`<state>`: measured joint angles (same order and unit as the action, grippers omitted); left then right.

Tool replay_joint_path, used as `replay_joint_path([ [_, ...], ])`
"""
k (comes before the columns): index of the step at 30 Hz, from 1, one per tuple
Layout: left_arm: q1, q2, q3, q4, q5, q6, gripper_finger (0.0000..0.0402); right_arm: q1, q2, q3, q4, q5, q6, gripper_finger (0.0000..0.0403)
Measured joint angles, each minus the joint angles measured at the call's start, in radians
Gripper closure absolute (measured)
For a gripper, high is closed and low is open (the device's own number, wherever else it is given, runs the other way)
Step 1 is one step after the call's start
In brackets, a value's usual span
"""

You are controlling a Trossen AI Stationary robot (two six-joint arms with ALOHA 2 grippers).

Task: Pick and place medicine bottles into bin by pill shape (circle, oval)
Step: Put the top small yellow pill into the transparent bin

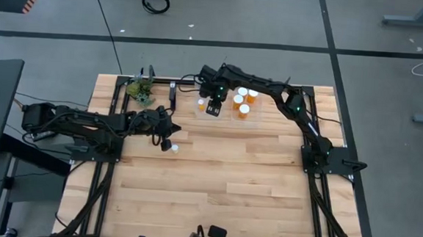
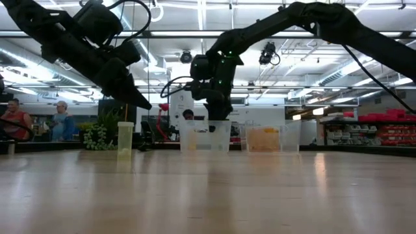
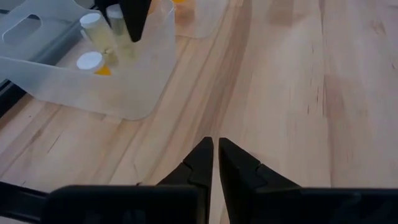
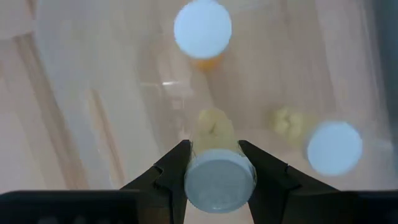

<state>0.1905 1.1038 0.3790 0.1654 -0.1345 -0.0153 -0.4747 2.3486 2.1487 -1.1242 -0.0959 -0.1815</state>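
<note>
My right gripper (image 1: 214,104) reaches down into the left of two clear bins (image 2: 205,136) at the table's far side, shut on a pale medicine bottle (image 4: 217,168) with a white cap. Two more white-capped bottles (image 4: 203,28) (image 4: 334,147) stand in that bin. The right-hand bin (image 1: 245,115) holds several orange bottles (image 1: 242,98). My left gripper (image 3: 214,152) hangs shut above the table left of the bins, touching nothing. One small bottle (image 1: 174,147) stands upright on its base on the wood just in front of my left gripper. My right gripper pinches the bottle between its two fingers (image 4: 171,168), one on each side of its upper end just below the white cap (image 4: 219,180). The fingers come from above, pointing steeply down. The bottle stays upright, cap up, body (image 4: 214,127) hanging below. Whether its base touches the bin floor does not show.
A green plant sprig (image 1: 141,92) lies at the table's far left corner. The black frame rails (image 1: 115,127) run along both table sides. Bare wood (image 1: 229,186) fills the near half. In the low view, people (image 2: 19,120) sit in the room beyond.
</note>
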Motion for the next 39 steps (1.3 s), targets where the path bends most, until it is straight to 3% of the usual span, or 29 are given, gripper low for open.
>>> replay_joint_path([
  [39, 0.000, 0.000, 0.000, -0.003, 0.000, 0.001, 0.0377, -0.012, -0.002, -0.097, 0.058, -0.009, -0.015, 0.0265],
])
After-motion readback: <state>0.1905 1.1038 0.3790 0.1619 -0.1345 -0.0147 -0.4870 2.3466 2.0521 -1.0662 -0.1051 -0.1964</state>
